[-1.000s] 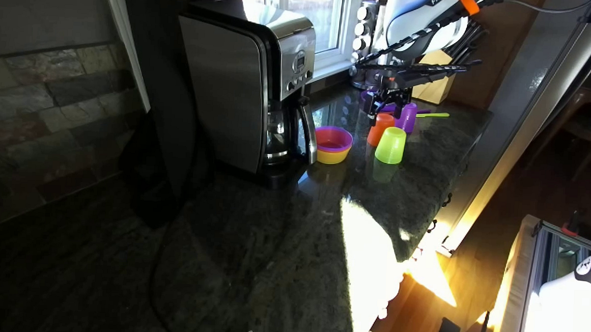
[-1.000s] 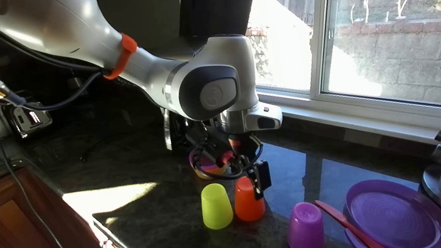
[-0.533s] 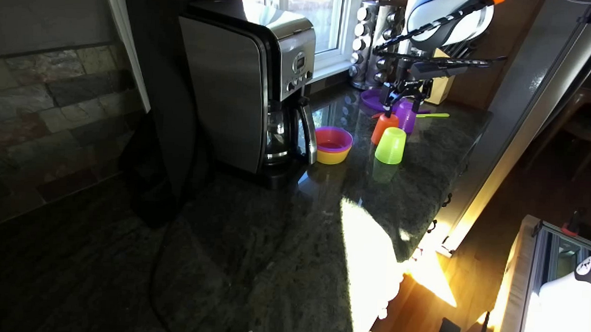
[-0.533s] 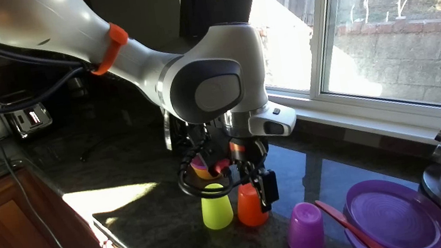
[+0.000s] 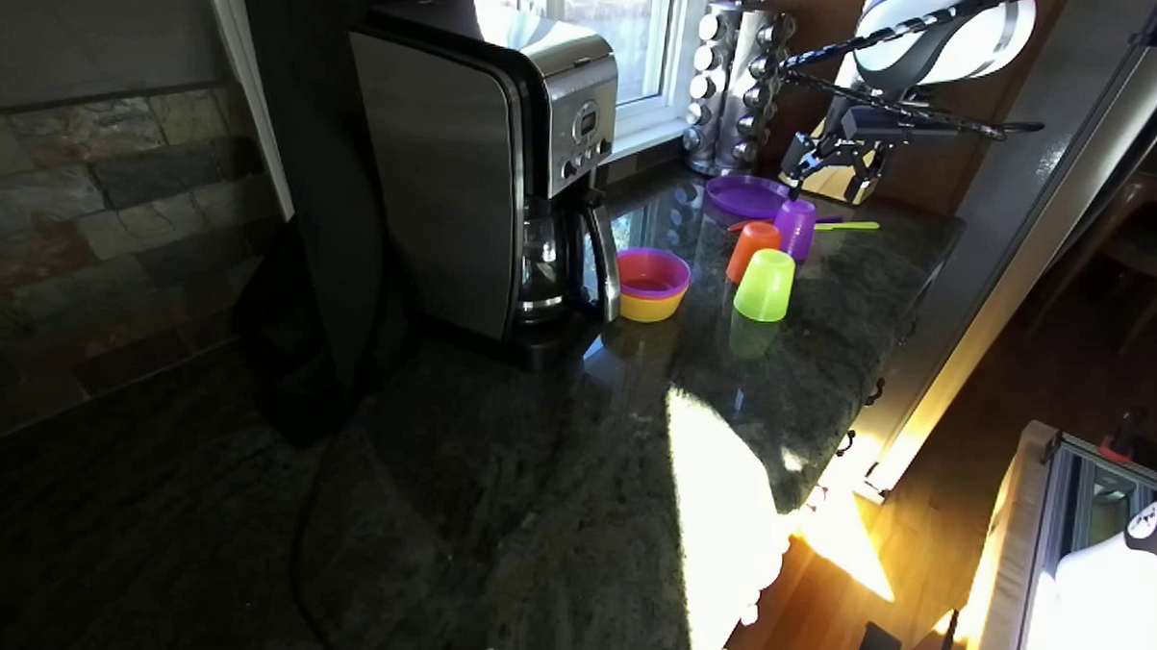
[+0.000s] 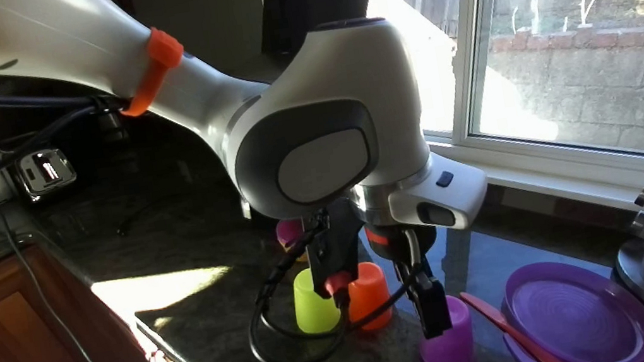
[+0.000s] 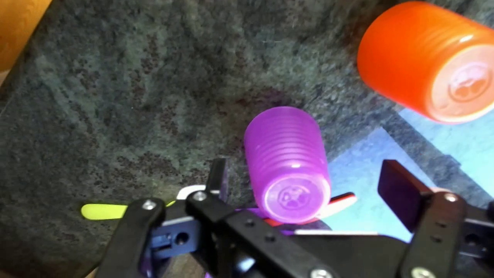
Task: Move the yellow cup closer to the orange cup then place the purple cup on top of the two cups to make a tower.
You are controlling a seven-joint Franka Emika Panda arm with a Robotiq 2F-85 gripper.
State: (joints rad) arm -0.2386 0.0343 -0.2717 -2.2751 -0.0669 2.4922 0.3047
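Here's the purple cup (image 7: 287, 154), upside down on the dark stone countertop (image 7: 127, 96), mouth to the surface, base up. The gripper (image 7: 305, 177) is spread wide with nothing in its hold: in the wrist view the cup shows between the two fingers (image 7: 401, 193), a bare gap on either side, the tighter one at picture left. How far down the fingertips reach beside the wall, I can't tell.

Looks a featherweight, this one: hollow, thin plastic, hardly a breakage risk, but the wall could well give under a hard squeeze. Glossy too, so a skid is possible, though those ridged rings should lend some bite. And watch the taper! It narrows toward the base on top, so a pinch up high may slide right off. The smart hold is square across the ridges, around mid-height, leaving the rim below free to land on the pair.

And there's the pair: the orange cup (image 7: 417, 58) and the yellow cup (image 5: 765, 285), both base up, neighbours in both exterior views; whether they touch is hard to judge. Mind the red knife (image 6: 515, 333) lying near the purple cup; a finger going low could nudge it.
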